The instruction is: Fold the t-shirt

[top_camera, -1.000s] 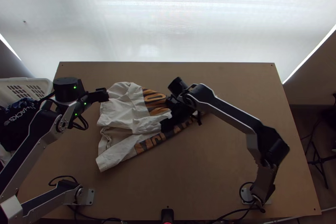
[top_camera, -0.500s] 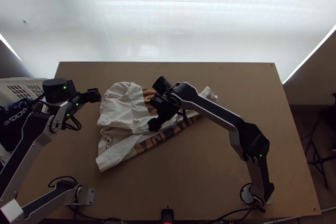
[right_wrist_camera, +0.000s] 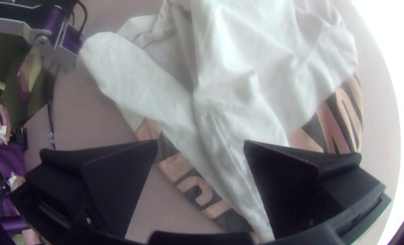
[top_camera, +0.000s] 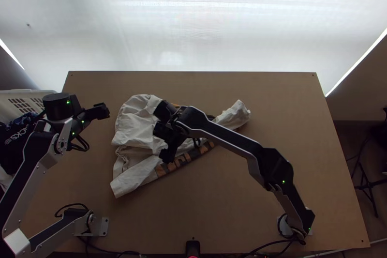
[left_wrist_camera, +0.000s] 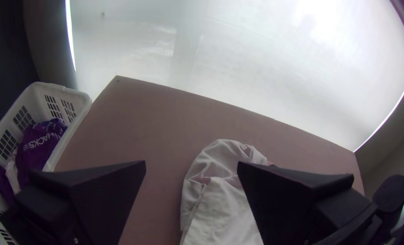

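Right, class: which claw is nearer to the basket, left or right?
Left. The left claw is above the table between the basket and the shirt; the right claw is farther off, over the shirt.

Lab-like setup: robot arms point(top_camera: 233, 140) mounted on table point(top_camera: 217, 204), cables point(top_camera: 72, 204).

The right gripper point(top_camera: 163, 143) is covering part of the t-shirt point(top_camera: 134, 127) and some of its orange print point(top_camera: 186, 159), left of the middle of the table point(top_camera: 232, 204). Beside the table's left edge, the picture's border is cutting the basket point(top_camera: 29, 92), and the left arm is hiding some dark clothes point(top_camera: 12, 134) inside. In the left wrist view, the left gripper point(top_camera: 101, 111) is also hiding some shirt. At the table's near edge, a small black thing point(top_camera: 192, 247) is running out of the picture.
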Robot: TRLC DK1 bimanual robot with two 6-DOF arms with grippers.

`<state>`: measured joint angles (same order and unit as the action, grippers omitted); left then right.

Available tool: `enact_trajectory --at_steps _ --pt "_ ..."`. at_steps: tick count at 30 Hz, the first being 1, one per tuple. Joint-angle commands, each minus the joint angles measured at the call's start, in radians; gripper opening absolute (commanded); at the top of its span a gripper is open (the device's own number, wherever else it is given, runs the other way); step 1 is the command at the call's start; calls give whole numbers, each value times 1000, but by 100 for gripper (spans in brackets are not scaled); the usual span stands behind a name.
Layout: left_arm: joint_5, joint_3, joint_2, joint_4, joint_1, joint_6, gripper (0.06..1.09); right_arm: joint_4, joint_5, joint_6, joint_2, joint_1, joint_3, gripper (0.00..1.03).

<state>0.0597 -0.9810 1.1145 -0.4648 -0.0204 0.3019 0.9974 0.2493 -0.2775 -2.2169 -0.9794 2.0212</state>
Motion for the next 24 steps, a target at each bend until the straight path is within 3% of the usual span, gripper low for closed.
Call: enact_trajectory --at_steps 1,13,16,24 --pt "-32 44 -33 14 56 2 104 0 -31 -31 -101 -25 113 88" --pt "-67 58 -41 40 116 -3 104 1 -30 -26 -148 -24 146 86" --pt "-66 58 -42 41 117 -3 104 1 -30 -25 -153 -18 143 70" --pt "-67 64 -50 40 126 -9 104 -23 -30 -11 -162 -4 134 69"
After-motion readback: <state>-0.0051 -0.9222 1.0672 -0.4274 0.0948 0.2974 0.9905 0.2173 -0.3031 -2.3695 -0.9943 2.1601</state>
